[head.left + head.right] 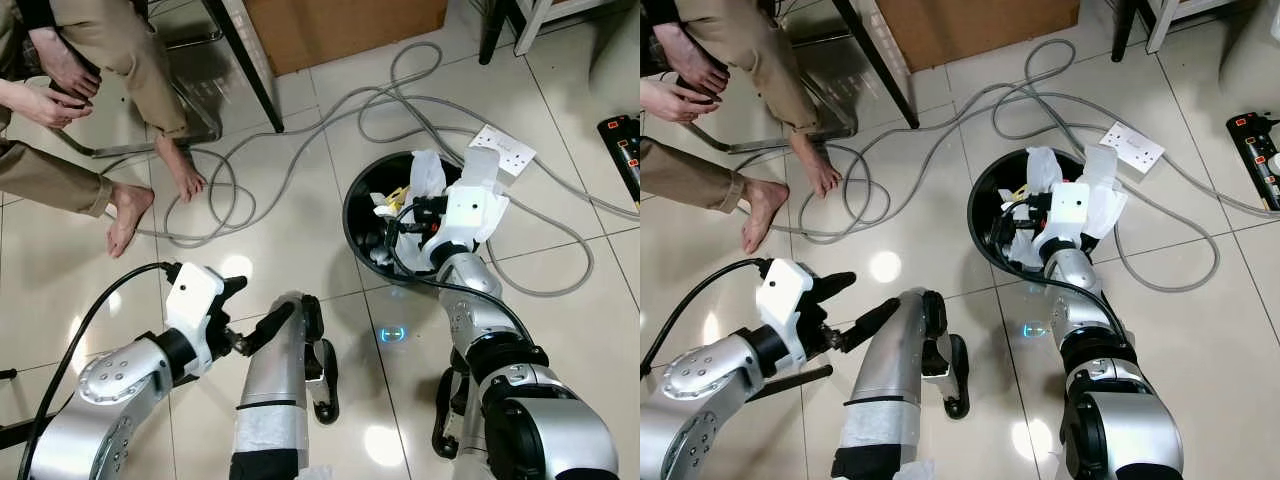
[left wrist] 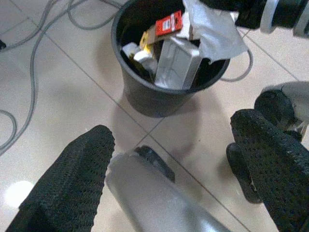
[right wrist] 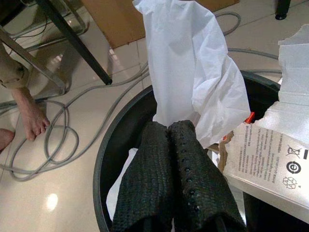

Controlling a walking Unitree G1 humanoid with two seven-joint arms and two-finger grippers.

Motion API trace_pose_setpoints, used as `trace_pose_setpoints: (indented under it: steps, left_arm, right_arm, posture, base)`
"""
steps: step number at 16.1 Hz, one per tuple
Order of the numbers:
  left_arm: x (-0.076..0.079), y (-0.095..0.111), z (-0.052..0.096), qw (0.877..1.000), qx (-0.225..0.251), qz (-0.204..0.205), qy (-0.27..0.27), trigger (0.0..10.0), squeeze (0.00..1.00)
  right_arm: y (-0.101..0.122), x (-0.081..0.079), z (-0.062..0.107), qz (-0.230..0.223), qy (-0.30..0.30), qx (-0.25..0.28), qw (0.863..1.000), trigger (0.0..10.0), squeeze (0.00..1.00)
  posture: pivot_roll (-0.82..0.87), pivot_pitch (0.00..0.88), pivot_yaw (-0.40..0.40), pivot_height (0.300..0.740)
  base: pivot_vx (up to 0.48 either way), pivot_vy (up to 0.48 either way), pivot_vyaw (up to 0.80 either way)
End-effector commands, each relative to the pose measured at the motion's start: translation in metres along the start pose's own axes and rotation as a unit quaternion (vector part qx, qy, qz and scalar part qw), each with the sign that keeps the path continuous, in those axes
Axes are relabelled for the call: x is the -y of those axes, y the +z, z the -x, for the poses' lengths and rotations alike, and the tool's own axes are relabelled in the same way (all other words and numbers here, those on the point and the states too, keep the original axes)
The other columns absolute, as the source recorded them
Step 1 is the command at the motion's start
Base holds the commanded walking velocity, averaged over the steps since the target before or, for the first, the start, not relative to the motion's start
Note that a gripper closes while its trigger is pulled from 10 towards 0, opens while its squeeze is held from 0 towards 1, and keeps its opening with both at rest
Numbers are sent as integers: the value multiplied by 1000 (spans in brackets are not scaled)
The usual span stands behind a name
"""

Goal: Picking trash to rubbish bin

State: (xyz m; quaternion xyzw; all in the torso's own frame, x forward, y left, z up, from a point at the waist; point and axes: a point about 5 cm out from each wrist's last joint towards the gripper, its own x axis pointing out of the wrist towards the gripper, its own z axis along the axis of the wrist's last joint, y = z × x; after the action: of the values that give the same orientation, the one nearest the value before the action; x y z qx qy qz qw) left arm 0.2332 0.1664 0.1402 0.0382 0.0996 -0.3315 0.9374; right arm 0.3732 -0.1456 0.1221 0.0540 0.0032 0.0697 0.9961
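where trash fills black bin (image 2: 145, 94), paper (image 3: 193, 72)

Right pincer (image 1: 425, 215) holds white paper (image 1: 428, 172) over the black bin (image 1: 356, 215).

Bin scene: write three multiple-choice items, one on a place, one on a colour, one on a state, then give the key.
1. Where is the right gripper?
A. Over the bin
B. On the socket strip
C. Beside the person's foot

2. What colour is the bin?
A. White
B. Black
C. Red

3. How do the left gripper's fingers stand?
A. Closed on a cable
B. Closed on paper
C. Apart, holding nothing

Key: 1 A, the right wrist view shows its fingers above the bin's rim, pinching white paper. 2 B, its rim and wall are black. 3 C, the left wrist view shows a wide gap between the fingers, with floor beyond.
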Motion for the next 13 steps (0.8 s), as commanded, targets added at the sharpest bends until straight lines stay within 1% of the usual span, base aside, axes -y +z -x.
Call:
trace_pose_setpoints:
  steps: [1, 4, 5, 6, 7, 8, 13]
  left_arm:
    - [3, -6, 4, 1000, -16, 13, -1, 10000, 0]
    - [5, -2, 2, 1000, -9, 25, -1, 10000, 0]
    - [5, -1, 2, 1000, -8, 25, 0, 10000, 0]
    - [5, 0, 1, 1000, -8, 25, 1, 10000, 0]
    - [5, 0, 2, 1000, -8, 26, 1, 10000, 0]
    - [5, -1, 2, 1000, -9, 26, 1, 10000, 0]
    - [5, -4, 5, 999, -21, 26, 3, 10000, 0]
  right_arm:
    - [-15, -5, 6, -5, 9, -21, 1000, 0, 0]
    - [-18, -5, 6, -2, 9, -23, 1000, 0, 0]
    - [-18, -5, 7, -2, 10, -24, 1000, 1490, 0]
    - [-20, -5, 7, -3, 9, -27, 1000, 10000, 871]
    - [-20, -5, 7, -3, 9, -28, 1000, 10000, 871]
    - [-21, -6, 7, -3, 8, -28, 1000, 10000, 1000]
    - [-21, -6, 8, -3, 12, -24, 1000, 10000, 1000]
  posture:
    - [214, 506, 243, 581]
    - [212, 506, 241, 581]
    - [212, 506, 241, 581]
    - [213, 507, 242, 581]
    - [213, 507, 242, 581]
    - [214, 506, 243, 581]
    - [216, 511, 244, 581]
  base:
    - [0, 0, 0]
    - [0, 0, 0]
    - [0, 0, 0]
    - [0, 0, 0]
    - [0, 0, 0]
    - [0, 0, 0]
    - [0, 0, 0]
